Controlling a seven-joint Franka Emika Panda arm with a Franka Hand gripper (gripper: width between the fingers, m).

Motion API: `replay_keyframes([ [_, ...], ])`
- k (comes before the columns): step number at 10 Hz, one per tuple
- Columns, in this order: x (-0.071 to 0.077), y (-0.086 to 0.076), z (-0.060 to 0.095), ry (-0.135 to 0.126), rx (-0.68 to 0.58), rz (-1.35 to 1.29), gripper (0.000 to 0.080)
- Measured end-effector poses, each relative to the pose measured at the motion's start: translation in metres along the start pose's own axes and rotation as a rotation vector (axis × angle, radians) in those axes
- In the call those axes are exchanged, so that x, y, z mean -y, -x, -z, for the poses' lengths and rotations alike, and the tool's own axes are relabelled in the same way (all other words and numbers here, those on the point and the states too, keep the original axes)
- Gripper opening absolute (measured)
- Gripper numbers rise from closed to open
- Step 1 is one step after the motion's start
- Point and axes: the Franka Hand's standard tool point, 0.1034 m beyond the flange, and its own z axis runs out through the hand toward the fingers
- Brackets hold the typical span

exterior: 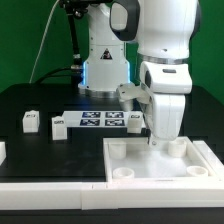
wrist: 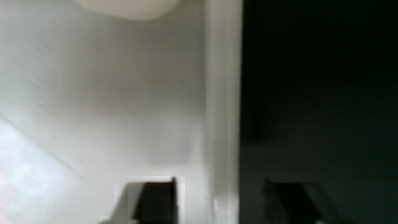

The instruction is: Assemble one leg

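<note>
The large white square tray [exterior: 120,152] with round corner sockets lies at the front right. My gripper [exterior: 161,142] hangs straight down over its back wall. In the wrist view the gripper [wrist: 222,203] stands astride that wall [wrist: 217,100], one finger [wrist: 157,203] over the tray's floor, the other over the black table. The jaws are apart with a small gap to the wall on each side, holding nothing. Two legs, small white tagged posts [exterior: 30,121] [exterior: 58,125], stand to the exterior view's left of the marker board. A third small white part [exterior: 135,118] lies by the board's right end.
The marker board [exterior: 100,121] lies flat behind the tray. A round socket [wrist: 125,8] shows on the tray's floor in the wrist view. Another white part [exterior: 2,151] peeks in at the exterior view's left edge. A white rail [exterior: 50,192] runs along the front.
</note>
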Motion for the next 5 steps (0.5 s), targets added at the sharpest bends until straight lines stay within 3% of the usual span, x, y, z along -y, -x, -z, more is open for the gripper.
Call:
replay_keyframes([
  [1, 0.0000, 0.0000, 0.0000, 0.000, 0.000, 0.000, 0.0394],
  [2, 0.0000, 0.0001, 0.0000, 0.000, 0.000, 0.000, 0.0564],
  [3, 0.0000, 0.0001, 0.0000, 0.000, 0.000, 0.000, 0.0623],
  [5, 0.0000, 0.0001, 0.0000, 0.000, 0.000, 0.000, 0.0642],
])
